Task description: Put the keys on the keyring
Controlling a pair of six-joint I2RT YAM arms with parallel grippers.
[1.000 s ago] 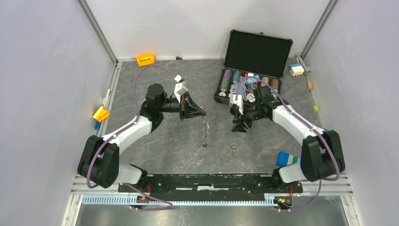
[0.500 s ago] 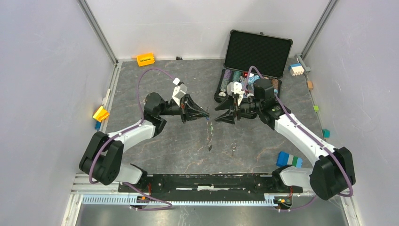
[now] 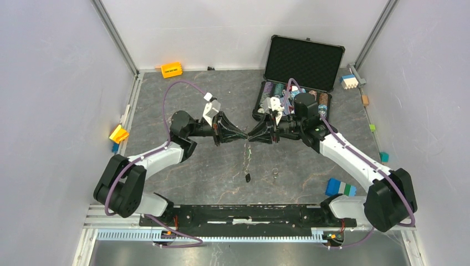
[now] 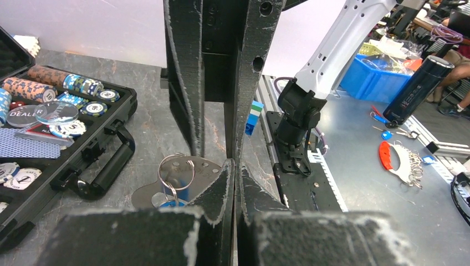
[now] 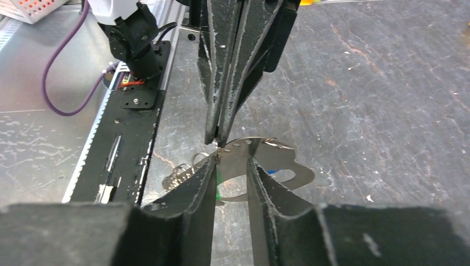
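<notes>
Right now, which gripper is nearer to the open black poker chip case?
Right. The right gripper is close to the case, by its left end; the left gripper, shut on the keyring, meets it tip to tip from farther left.

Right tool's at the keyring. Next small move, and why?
Probably close the right tool on the keyring. Its fingers straddle the loop's edge with a gap showing, while the left tool, shut, pinches the loop above the table.
</notes>
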